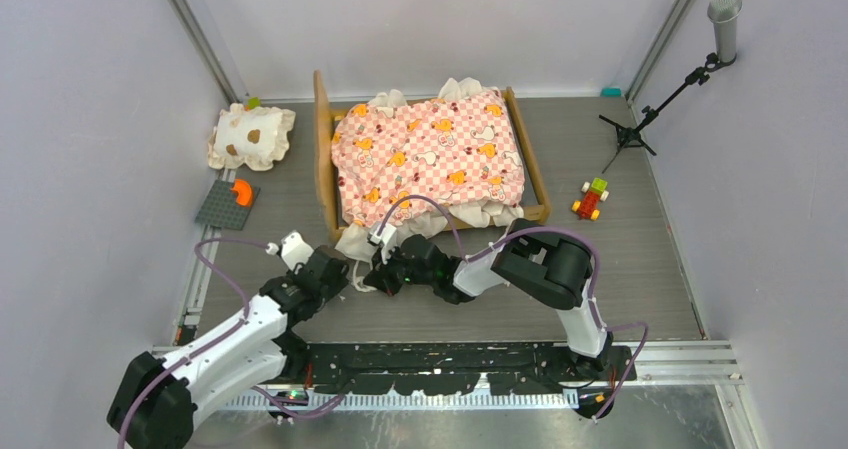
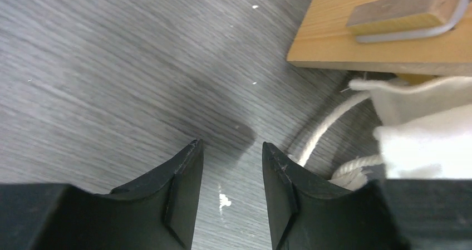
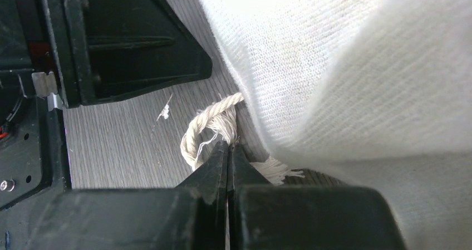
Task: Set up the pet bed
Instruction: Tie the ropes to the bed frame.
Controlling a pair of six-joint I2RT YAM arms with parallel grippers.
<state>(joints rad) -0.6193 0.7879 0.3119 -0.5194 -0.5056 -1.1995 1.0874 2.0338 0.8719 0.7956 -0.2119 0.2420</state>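
Observation:
The pet bed [image 1: 430,154], a light-wood frame holding a pink checkered mattress with orange animals, stands at the back centre. Its cream ruffle [image 1: 355,241] spills over the near left corner onto the table. In the right wrist view my right gripper [image 3: 229,144] is shut, its tips pinching a twisted cream cord [image 3: 209,125] that comes from the cream fabric [image 3: 345,66]. My left gripper [image 2: 231,144] is open just left of it, low over bare table, with the cord [image 2: 328,128] and ruffle [image 2: 428,127] to its right. A corner of the wooden frame [image 2: 334,38] shows above.
A cream ruffled pillow with brown spots [image 1: 252,137] lies at the back left. A grey plate with an orange piece [image 1: 228,204] sits near it. A small toy of coloured blocks [image 1: 591,200] and a microphone stand [image 1: 660,99] are on the right. Walls close in three sides.

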